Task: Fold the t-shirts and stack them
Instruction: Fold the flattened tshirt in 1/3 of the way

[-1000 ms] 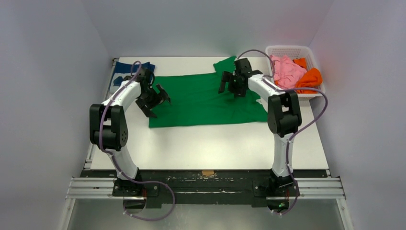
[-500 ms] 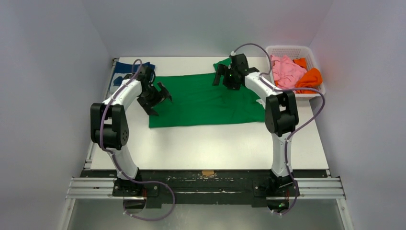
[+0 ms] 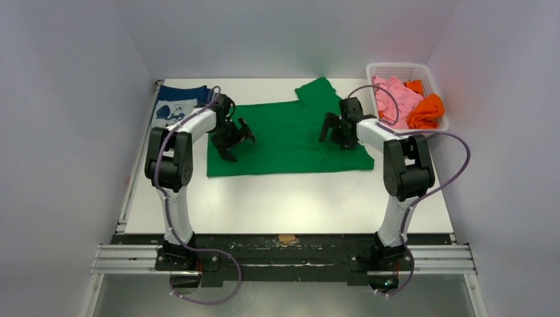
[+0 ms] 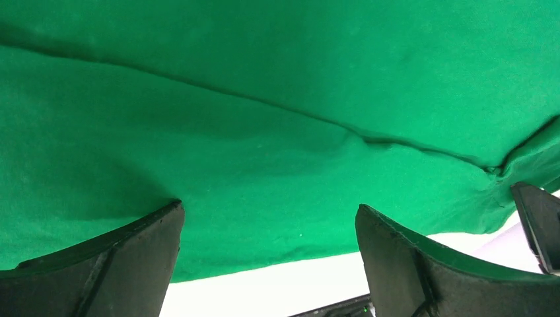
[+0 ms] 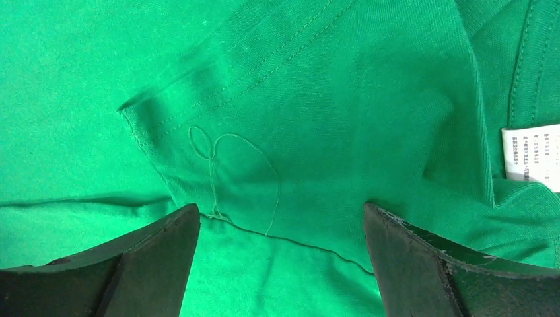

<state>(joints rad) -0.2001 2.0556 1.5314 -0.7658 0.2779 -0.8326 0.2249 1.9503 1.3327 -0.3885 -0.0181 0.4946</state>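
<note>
Lying spread, creased: green t-shirt; left hand, right hand gaping wide, empty, over it.

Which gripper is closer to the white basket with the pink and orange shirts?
Right. The right gripper is over the right part of the green t-shirt, a little left of the basket; the left gripper is over the shirt's left end, much farther away.

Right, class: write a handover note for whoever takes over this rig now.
Left end effector: open, empty, over the left side of the green t-shirt.
Right end effector: open, empty, over its collar end.
The shirt is spread on the table, not folded up.
Done: navy t-shirt lies folded, far left corner.
Pink t-shirt and orange t-shirt: heaped in the white basket, far right.
Left: fold green, stack on navy, then those two.
</note>
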